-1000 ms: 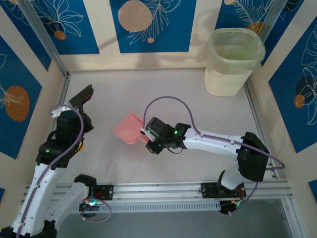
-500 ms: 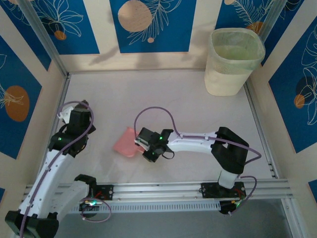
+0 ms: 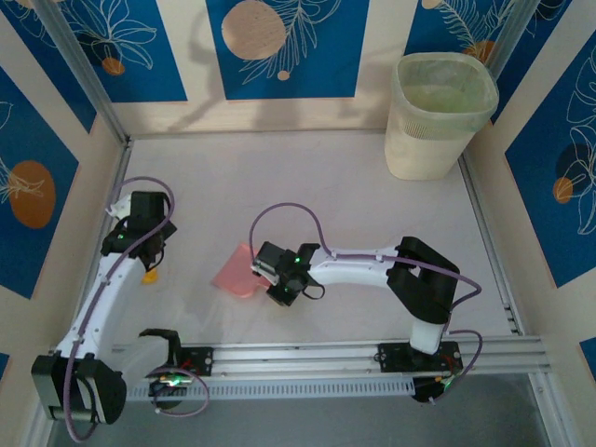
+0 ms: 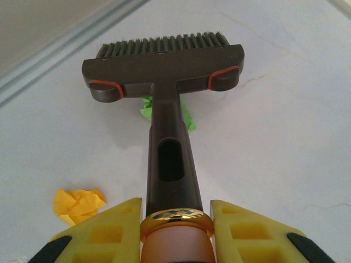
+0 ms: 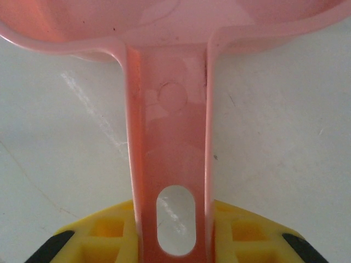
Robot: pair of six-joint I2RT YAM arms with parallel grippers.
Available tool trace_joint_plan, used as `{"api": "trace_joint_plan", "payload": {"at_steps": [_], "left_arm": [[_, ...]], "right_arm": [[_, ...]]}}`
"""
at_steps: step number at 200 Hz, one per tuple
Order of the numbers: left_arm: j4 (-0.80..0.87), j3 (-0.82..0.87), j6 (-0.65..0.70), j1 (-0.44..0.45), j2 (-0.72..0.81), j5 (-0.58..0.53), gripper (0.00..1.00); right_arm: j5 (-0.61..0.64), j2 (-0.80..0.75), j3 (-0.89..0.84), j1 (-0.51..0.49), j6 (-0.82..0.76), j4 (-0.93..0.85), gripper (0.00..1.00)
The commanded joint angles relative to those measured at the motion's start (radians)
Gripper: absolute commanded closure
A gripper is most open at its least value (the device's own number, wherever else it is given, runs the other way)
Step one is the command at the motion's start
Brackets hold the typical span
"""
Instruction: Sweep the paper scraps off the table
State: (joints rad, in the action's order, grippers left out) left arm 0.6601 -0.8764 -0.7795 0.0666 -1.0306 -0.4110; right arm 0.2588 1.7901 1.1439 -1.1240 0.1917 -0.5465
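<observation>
Left end effector (image 4: 175, 233) is clamped on the brush (image 4: 163, 66) handle, and right end effector (image 5: 175, 233) is clamped on the pink dustpan (image 5: 170, 38) handle. Sweep looks barely begun: paper scraps lie loose on the surface (image 3: 307, 177) and the visible part of the pan is empty. Left wrist shows a green scrap (image 4: 189, 118) just behind the brush head and an orange-yellow scrap (image 4: 79, 203) nearer. Top view adds the layout, with that scrap beside the left arm and the dustpan well right of it.
</observation>
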Motion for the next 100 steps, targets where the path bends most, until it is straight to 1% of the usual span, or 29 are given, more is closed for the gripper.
{"api": "trace_joint_plan", "payload": {"at_steps": [1,40,100], "left_arm": [[-0.069,0.014,-0.004,-0.020,-0.013,0.078,1.00],[-0.066,0.039,-0.003,-0.021,-0.014,0.149,1.00],[-0.079,0.126,-0.003,-0.019,0.073,0.339,1.00]], "right_arm": [[-0.011,0.014,0.026,-0.007,-0.003,-0.005,1.00],[-0.017,0.013,0.027,-0.008,0.003,-0.011,1.00],[-0.013,0.008,0.020,-0.006,0.006,-0.006,1.00]]}}
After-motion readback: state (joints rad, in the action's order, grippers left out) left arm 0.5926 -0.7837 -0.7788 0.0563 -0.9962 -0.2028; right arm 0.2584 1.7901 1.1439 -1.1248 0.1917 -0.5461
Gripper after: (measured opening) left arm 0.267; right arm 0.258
